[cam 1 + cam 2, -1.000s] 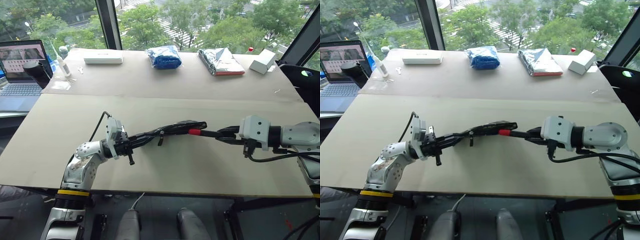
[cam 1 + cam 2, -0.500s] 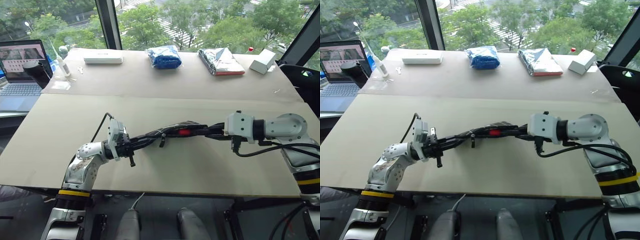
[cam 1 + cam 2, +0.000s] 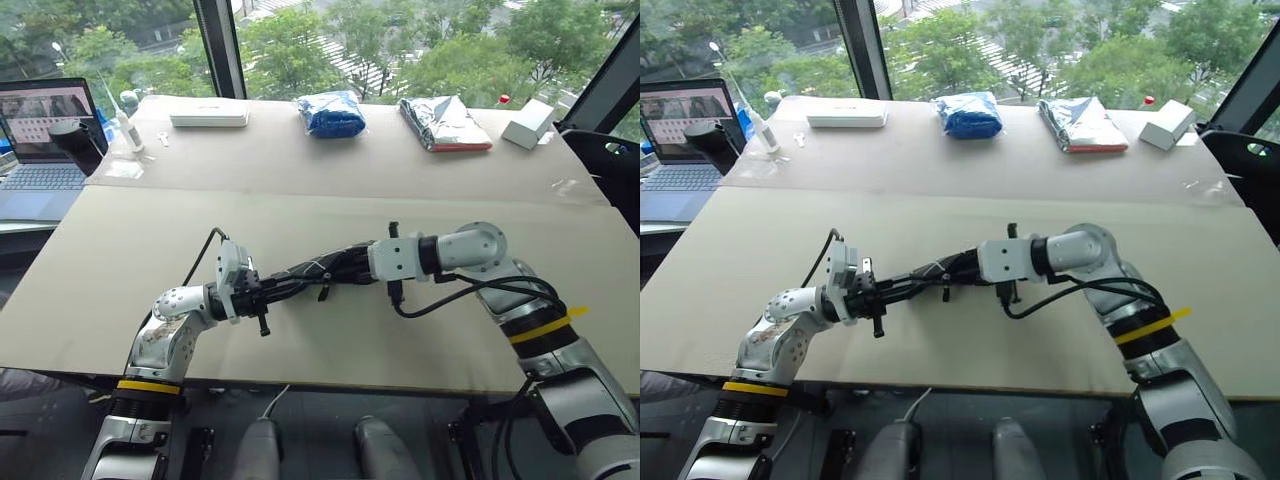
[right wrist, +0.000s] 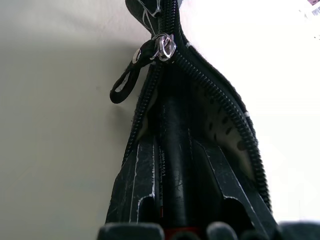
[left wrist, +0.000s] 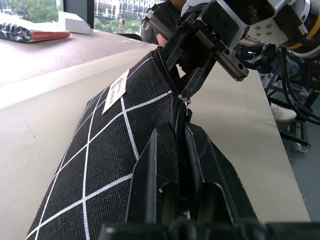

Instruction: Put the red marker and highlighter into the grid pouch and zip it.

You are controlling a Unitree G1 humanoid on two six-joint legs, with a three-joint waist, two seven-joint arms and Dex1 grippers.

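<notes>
The grid pouch (image 3: 318, 270), black with white lines and a white label (image 5: 116, 90), hangs above the table between both grippers. My left gripper (image 3: 268, 290) is shut on its near end along the zipper seam. My right gripper (image 3: 362, 265) is shut on the red marker (image 4: 174, 165), whose black barrel runs into the pouch's open mouth. The zipper slider (image 4: 165, 47) and its black pull cord (image 4: 125, 82) sit at the far end of the opening. In the left wrist view the right gripper (image 5: 200, 55) stands right at the pouch's far end. The highlighter is out of view.
The tan table (image 3: 200, 220) spreads wide around the arms. Along its far side lie a white flat box (image 3: 208, 117), a blue bag (image 3: 330, 113), a silver bag (image 3: 443, 123) and a small white box (image 3: 527, 123). A laptop (image 3: 45, 130) stands at the left.
My right arm has swung left toward the pouch, sliding the marker into its mouth; the red cap end showing outside before is now covered. The left gripper has kept still.
</notes>
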